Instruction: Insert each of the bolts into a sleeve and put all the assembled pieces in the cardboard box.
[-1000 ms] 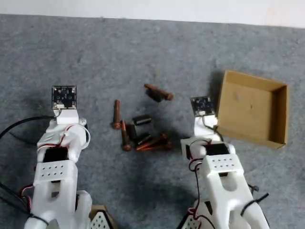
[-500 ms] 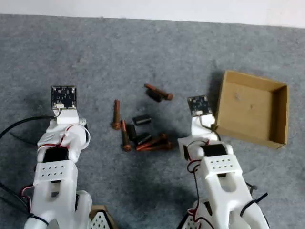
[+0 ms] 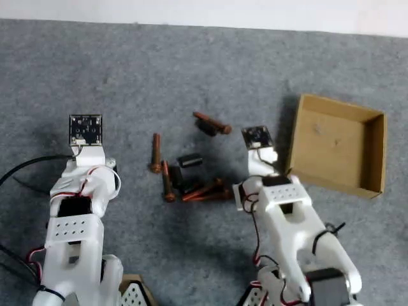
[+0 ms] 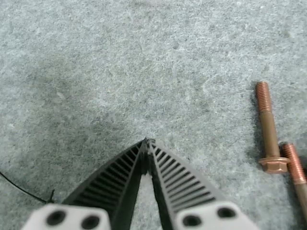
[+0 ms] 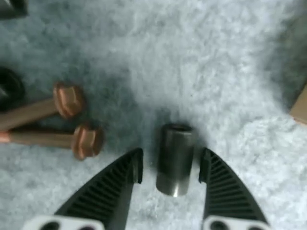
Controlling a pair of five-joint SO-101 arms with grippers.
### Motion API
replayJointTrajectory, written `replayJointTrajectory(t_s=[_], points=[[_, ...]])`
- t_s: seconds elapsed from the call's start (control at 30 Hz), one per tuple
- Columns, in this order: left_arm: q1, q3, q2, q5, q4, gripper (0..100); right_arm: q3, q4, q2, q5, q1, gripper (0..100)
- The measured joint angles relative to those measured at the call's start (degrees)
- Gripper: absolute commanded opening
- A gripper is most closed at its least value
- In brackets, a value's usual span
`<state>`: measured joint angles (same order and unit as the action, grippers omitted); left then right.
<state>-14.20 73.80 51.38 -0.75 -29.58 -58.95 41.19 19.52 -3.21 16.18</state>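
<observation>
Lying beside the sleeve (image 5: 175, 155), two bolts (image 5: 68, 100) were recorded; right gripper (image 5: 171, 154) was spread astride it, left gripper (image 4: 146, 143) clenched. Grey carpet (image 3: 191, 64) was noted.

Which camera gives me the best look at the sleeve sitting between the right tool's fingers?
The right wrist view: the sleeve lies close up inside the open right tool, its open end visible. In the high view the right arm covers that spot. The left wrist view faces two bolts elsewhere.
</observation>
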Motion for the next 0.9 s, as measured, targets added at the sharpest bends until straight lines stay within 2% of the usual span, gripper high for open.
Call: replayJointTrajectory(t_s=[0.4,0.7,0.77,0.9], points=[[0.00,0.00,0.00,0.00,0.00,1,8.26,0.18,-10.99,0.09,-0.53,17.7],[0.00,0.00,0.00,0.00,0.00,1,9.58,-0.09,-13.27,0.09,-1.41,17.6],[0.00,0.00,0.00,0.00,0.00,1,9.58,-0.09,-13.36,0.09,-1.41,13.9],[0.00,0.00,0.00,0.00,0.00,1,9.67,-0.09,-13.36,0.09,-2.11,0.5]])
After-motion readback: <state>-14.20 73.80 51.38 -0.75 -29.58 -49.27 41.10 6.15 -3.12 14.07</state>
